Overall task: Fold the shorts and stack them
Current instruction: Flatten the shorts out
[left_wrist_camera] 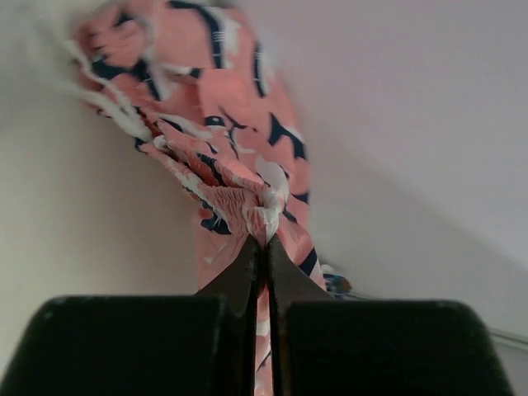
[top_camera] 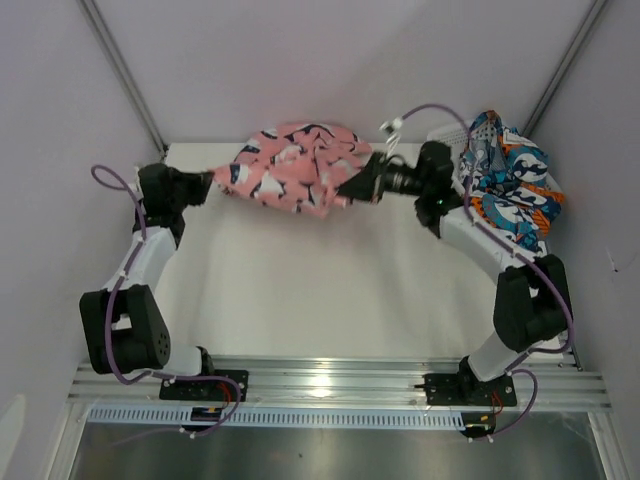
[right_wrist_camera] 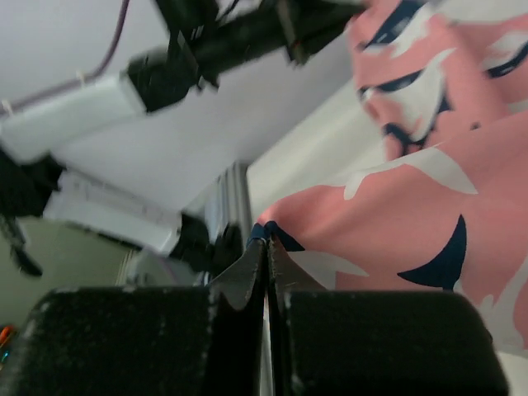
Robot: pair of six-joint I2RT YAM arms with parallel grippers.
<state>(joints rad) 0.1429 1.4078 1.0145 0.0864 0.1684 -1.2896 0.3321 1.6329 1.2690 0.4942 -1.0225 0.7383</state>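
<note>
Worktop [top_camera: 330,290]: white, with both arms reaching toward its far edge.

Pink shorts [top_camera: 295,168]: strung between the two hands near the back wall. They are bunched and rumpled, and appear to be lifted clear of the surface rather than lying on it.

Second pair, blue-teal-orange shorts [top_camera: 515,195]: heaped at the far right on the white mesh basket [top_camera: 478,130], well apart from the pink pair and untouched.

Left hand [top_camera: 212,183]: pressed together on a gathered, elastic-looking edge of the pink fabric. The wrist view shows cloth squeezed between the tips.

Right hand [top_camera: 345,188]: pinching a navy-trimmed edge at the garment's other end, its fingers closed tight on the cloth.

We judge the step to be spreading the pink pair ahead of its first fold.

- Draw the hands apart evenly until the bunching goes, but not so hard that cloth slips from either pinch.
- Lower toward the bare middle of the worktop, dragging the trailing edge so it lies flat.
- Let go only once the fabric rests smooth.
- Creases left now would carry into the fold.
</note>
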